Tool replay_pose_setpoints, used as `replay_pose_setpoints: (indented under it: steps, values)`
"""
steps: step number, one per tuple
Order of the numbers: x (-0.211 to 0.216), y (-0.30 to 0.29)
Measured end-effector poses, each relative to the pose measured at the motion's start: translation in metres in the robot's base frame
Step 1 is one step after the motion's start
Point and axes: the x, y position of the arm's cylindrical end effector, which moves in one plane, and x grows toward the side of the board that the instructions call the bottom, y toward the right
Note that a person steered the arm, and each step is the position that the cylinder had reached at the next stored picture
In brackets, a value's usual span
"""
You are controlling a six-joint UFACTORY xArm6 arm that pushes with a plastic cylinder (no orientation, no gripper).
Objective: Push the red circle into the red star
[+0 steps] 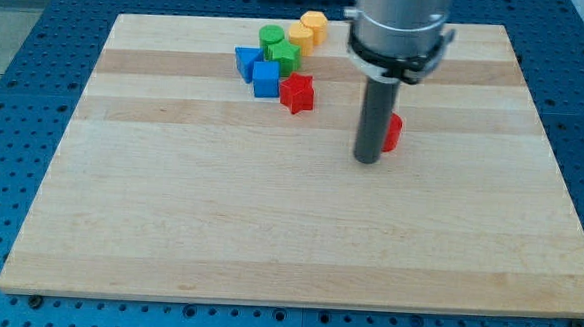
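One red circle (393, 132) shows only as a sliver, a bright red edge peeking out on the view's right of the dark rod, which hides most of it; it sits right of the tabletop's middle, in the upper half, well apart from the red star (297, 93) to its upper left. The star is glossy red with blunt points and lies at the lower right of a cluster of blocks. The arm comes straight down from the view's top: a broad grey cylinder with a dark collar, then the upright rod, ending at my tip (368, 161), which rests on the wood just beside the circle, at its left and slightly below. There is no claw on this arm, so no opening to tell. The cluster holds two blue blocks (258, 70), angular in shape, two green ones (278, 47), the upper one round, and two yellow ones (308, 29), all smooth and plastic-looking, touching or nearly so. The tabletop (269, 222) is pale wooden planks with faint grain, lying on a blue perforated base (15, 99).
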Motion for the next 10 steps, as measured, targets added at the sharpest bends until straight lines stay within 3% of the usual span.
replay_pose_setpoints:
  steps: [1,2,3,4,5,10]
  values:
    - [-0.009,-0.011]
    - [0.036,0.051]
    - [0.023,0.102]
    - [-0.016,0.088]
    - [-0.018,0.041]
    - [-0.029,-0.054]
